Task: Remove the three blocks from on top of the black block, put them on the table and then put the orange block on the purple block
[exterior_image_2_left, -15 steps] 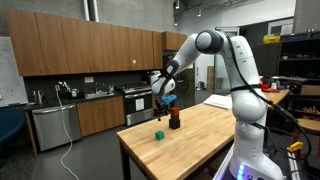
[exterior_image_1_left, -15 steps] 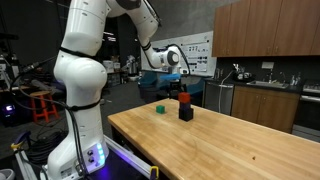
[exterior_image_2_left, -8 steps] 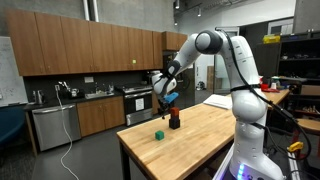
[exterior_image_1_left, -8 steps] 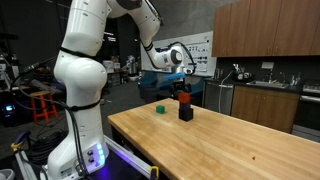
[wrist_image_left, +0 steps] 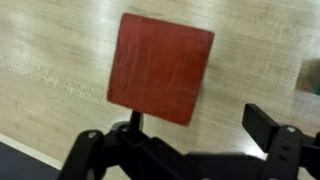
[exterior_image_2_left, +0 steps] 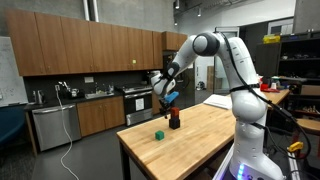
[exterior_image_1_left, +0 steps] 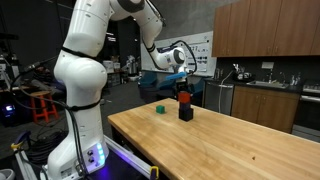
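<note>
Arm (exterior_image_1_left: 88,45) barely shifted; fingers (wrist_image_left: 272,128) spread wide beside orange block (wrist_image_left: 160,68).

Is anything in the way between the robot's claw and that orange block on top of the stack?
Nothing visible. The open gripper hangs just beside the orange block, which tops the dark stack. The green block sits apart on the table.
</note>
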You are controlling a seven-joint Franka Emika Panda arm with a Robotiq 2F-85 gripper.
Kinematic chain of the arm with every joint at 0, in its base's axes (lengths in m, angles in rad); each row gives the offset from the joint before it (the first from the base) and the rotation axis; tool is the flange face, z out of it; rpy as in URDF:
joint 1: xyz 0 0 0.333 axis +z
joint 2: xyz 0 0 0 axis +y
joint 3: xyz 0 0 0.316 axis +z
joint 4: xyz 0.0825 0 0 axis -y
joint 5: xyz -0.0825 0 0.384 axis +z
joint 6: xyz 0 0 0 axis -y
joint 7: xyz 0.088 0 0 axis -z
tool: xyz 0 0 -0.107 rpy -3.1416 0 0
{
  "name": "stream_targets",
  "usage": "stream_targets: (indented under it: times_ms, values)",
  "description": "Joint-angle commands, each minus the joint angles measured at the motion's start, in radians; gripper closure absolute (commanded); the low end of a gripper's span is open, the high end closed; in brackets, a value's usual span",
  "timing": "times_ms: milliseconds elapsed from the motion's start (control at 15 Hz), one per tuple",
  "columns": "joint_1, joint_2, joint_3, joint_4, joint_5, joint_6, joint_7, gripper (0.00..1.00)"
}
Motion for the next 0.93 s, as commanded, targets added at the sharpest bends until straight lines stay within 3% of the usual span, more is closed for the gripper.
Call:
stream_targets:
  times_ms: [0, 867]
  values:
    - [0.003, 0.028, -0.013, 0.056, -0.029, -0.056, 0.036, 0.0]
    - [0.001, 0.157, -0.026, 0.208, -0.006, -0.209, 0.097, 0.0]
